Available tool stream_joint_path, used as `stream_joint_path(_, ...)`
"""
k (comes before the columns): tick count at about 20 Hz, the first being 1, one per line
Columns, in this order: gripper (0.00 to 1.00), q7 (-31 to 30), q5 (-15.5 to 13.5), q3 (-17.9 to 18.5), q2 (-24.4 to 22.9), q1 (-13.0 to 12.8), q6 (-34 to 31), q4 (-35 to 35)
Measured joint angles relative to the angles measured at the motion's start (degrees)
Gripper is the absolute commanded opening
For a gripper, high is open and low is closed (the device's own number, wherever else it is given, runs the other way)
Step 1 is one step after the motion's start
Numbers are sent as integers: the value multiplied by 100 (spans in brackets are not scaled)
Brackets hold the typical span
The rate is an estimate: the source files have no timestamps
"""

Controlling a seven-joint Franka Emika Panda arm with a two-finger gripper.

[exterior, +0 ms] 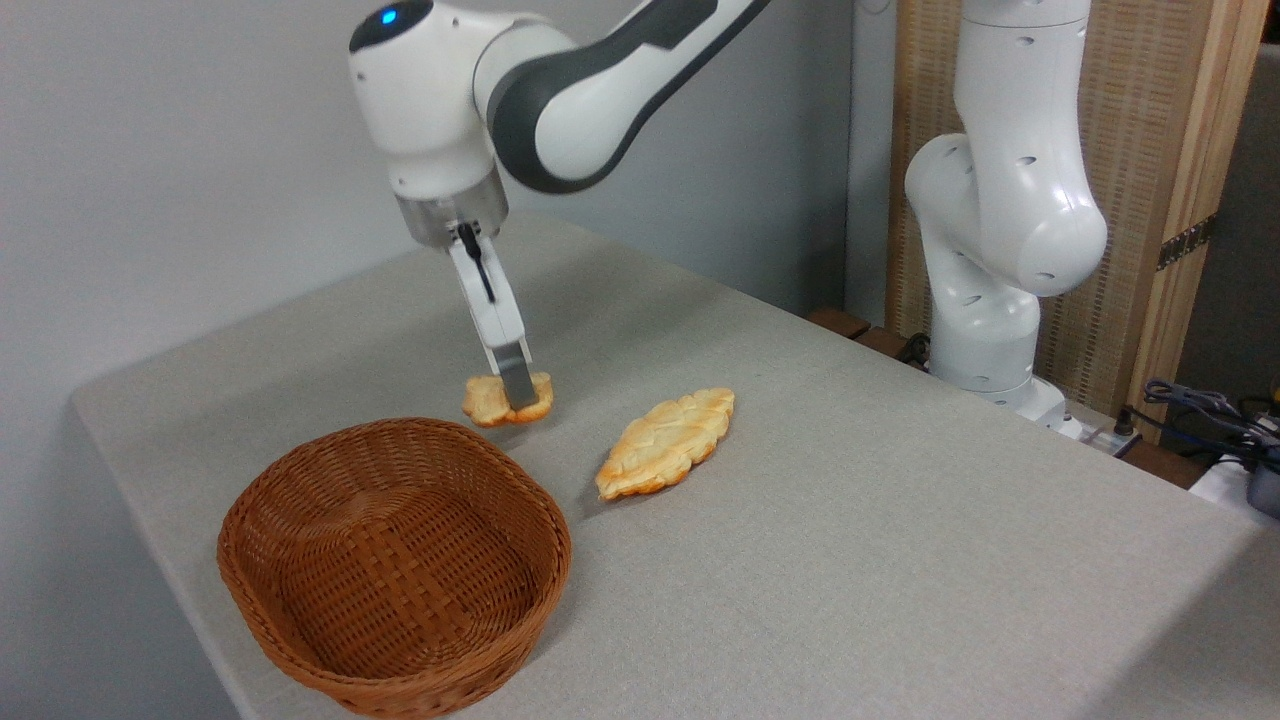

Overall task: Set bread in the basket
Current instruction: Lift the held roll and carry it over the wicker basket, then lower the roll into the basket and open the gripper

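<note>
Bread (490, 398), a small golden bun, sits pinched in the pincer (517, 392) of a white robot arm (560, 90), whose near finger (516, 382) crosses its front edge. Whether the bun rests on the grey table (850, 520) or hangs just above it cannot be told. Below and left of the pincer lies the wicker basket (300, 610), near the table's left edge. Right of the pincer, apart from the bun, a longer braided pastry (668, 441) lies flat.
</note>
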Motion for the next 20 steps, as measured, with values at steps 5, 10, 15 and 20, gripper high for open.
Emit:
stream_joint_path(5, 26, 4, 4, 320, -307, 65, -330, 485)
stream_joint_path(10, 53, 24, 17, 642, -271, 110, -88, 816)
stream_joint_path(15, 100, 24, 117, 693, 95, 166, 580, 824)
stream_joint_path(20, 100, 25, 304, 703, 205, 196, 660, 844)
